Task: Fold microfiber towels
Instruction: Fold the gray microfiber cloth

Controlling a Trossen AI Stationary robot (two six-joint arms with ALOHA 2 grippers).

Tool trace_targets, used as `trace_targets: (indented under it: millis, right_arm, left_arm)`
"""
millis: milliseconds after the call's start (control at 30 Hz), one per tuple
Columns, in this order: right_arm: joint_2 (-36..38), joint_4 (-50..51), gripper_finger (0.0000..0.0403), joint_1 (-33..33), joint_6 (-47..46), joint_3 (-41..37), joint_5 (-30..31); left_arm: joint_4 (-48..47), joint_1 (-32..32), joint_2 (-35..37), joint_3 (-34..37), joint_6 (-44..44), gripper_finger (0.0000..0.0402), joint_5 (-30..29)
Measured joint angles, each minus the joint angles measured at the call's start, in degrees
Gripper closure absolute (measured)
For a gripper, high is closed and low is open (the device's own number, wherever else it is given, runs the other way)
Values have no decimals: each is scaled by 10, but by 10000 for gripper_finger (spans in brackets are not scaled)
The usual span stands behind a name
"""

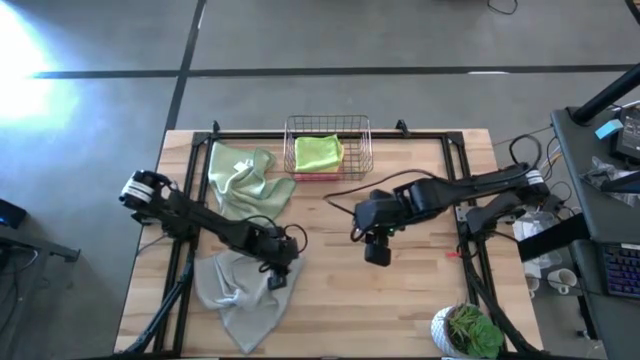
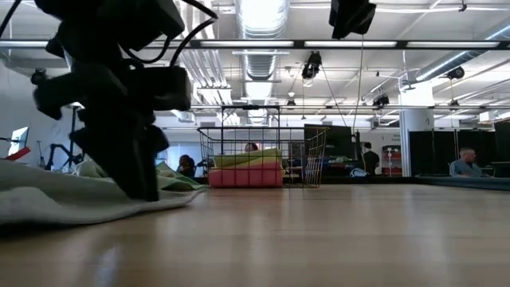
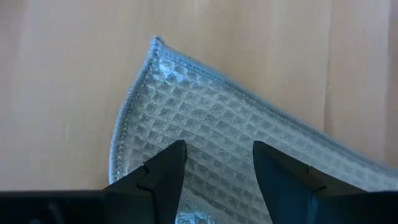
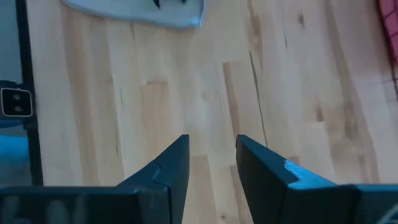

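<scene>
Overhead: left tool [image 1: 276, 272], open, sits at the right edge of the grey-beige towel [image 1: 232, 295] on the desk [image 1: 400, 300]; right tool [image 1: 377, 250], empty, well right. Left wrist: towel corner [image 3: 155, 45] lies ahead of parted fingers [image 3: 163, 171].

The left arm reaches from the table's left edge toward the front centre, its left gripper [image 1: 277, 279] pointed down close to the surface, jaws standing apart. The right arm stretches in from the right edge to mid-table, its right gripper [image 1: 377, 253] held above the surface, jaws also parted with nothing between them.
</scene>
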State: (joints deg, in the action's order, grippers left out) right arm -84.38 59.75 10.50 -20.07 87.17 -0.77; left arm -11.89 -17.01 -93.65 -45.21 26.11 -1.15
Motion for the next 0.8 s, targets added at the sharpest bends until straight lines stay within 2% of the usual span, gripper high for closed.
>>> trace_targets:
  millis: [200, 467, 600, 800]
  right_arm:
    - [18, 1, 282, 0, 7, 0, 3]
    - [25, -8, 282, 0, 7, 0, 5]
    - [18, -27, 282, 0, 7, 0, 5]
    - [-4, -62, 282, 0, 7, -4, 5]
  left_arm:
    - [84, 15, -2, 3, -28, 226, -68]
    - [118, 31, -9, -12, -24, 226, -70]
    - [85, 30, 22, -41, 0, 226, -69]
    - [-70, 11, 93, -82, 31, 226, -69]
